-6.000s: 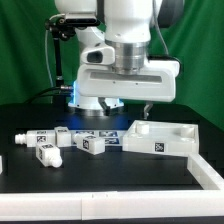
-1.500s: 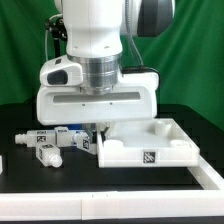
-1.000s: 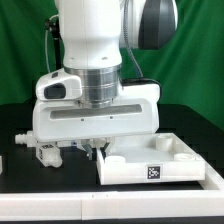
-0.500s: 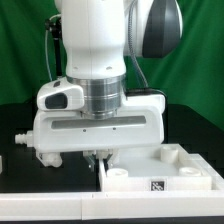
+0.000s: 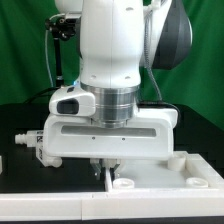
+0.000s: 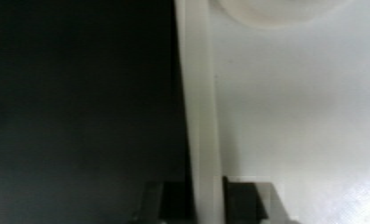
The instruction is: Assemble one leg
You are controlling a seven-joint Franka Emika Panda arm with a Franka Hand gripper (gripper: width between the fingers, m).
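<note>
Wrist view: gripper (image 6: 207,203) pinched white panel (image 6: 297,120) by raised rim; leg (image 5: 33,146) lay loose, unattached; assembly barely started.

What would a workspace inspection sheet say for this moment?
Surface: black table, matte.
Job's things: leg lies at the exterior view's left, mostly hidden behind the gripper body and not touched. The white panel, with a round hole, sits at the front.
Clutter: nothing seen.
Grippers: gripper is low at the panel's edge. Its fingers sit on either side of the raised rim and look shut on it.
Cables: black cable hangs behind the arm.
Surroundings: green backdrop.
</note>
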